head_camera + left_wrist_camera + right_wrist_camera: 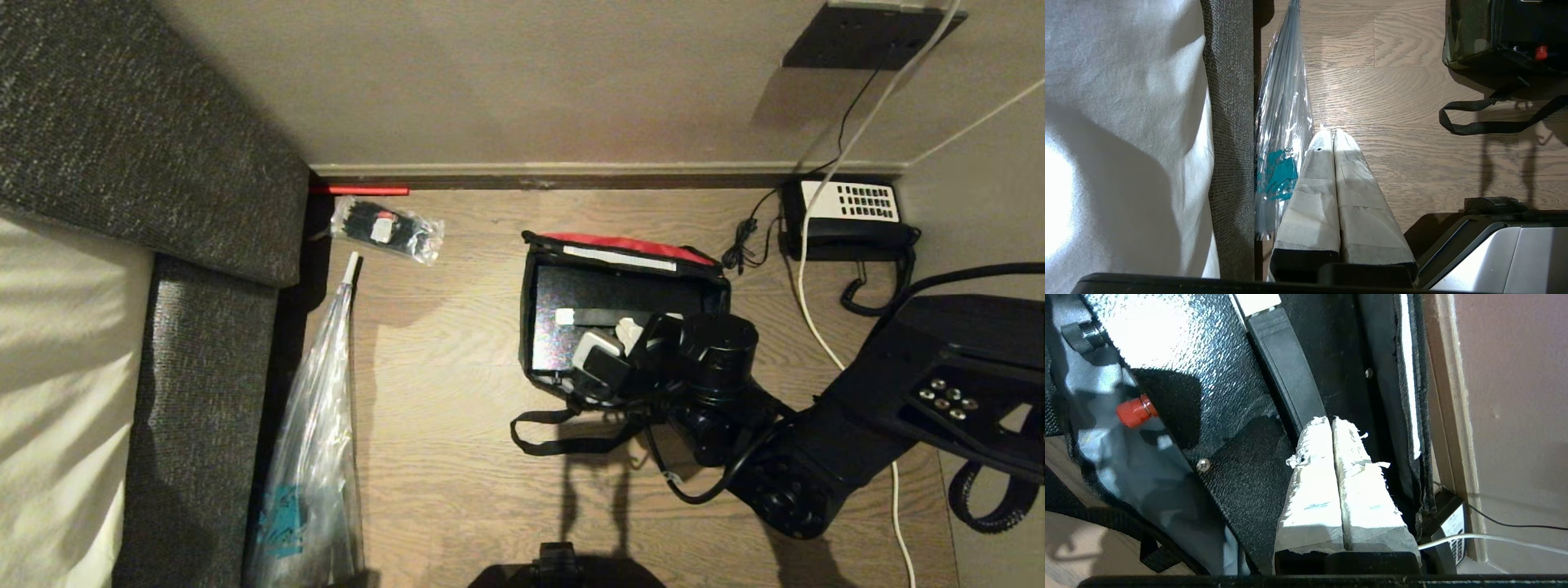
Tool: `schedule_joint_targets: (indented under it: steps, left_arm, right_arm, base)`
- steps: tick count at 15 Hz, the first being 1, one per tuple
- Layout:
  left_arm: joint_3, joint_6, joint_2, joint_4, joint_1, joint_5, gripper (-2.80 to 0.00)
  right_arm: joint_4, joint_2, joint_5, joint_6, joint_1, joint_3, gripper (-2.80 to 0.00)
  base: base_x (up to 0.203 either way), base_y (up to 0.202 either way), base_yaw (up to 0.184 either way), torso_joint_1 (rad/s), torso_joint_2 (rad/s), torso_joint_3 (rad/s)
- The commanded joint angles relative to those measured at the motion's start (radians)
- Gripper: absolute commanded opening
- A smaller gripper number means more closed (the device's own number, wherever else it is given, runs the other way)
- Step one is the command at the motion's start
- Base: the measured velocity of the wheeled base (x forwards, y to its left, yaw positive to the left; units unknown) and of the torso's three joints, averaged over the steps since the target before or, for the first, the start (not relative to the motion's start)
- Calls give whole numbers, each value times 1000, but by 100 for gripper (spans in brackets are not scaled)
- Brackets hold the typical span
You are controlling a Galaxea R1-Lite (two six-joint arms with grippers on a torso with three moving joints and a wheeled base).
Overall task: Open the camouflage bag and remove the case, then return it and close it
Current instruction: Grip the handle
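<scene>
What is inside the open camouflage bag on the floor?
The glossy black case fills the camouflage bag, its red button showing. The shut right gripper hangs over it. Anything beneath the case is hidden.

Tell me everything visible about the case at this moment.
The case is a rigid black box with a glossy, pebbled surface, lying flat inside the open camouflage bag on the wooden floor, filling most of it. A flat black bar crosses its top; a small red button and screws show on its side. The right end effector, shut and empty, hovers at its top.
</scene>
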Motion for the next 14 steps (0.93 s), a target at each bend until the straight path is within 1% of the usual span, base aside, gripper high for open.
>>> schedule_joint_targets:
  steps: [1, 5, 7, 10, 14]
  left_arm:
    - [2, 0, 1, 5, 0, 0, -280]
    - [2, 6, 1, -1, 0, 1, -280]
    - [2, -6, 1, 1, 0, 0, -280]
    - [0, 5, 1, 0, 0, 1, -280]
    - [0, 6, 1, 0, 0, 1, -280]
  right_arm:
    - [-8, 5, -2, -8, 1, -13, -280]
    - [-9, 6, -2, -7, 1, -13, -280]
    - [-11, 4, -2, -6, 1, -14, -280]
    - [-11, 3, -2, -6, 1, -11, -280]
    - [-12, 1, -2, -6, 1, -10, -280]
  base:
    - [0, 0, 0, 0, 0, 0]
    - [0, 0, 0, 0, 0, 0]
    - [0, 0, 0, 0, 0, 0]
    - [0, 0, 0, 1, 2, -9]
    - [0, 0, 0, 2, 5, -163]
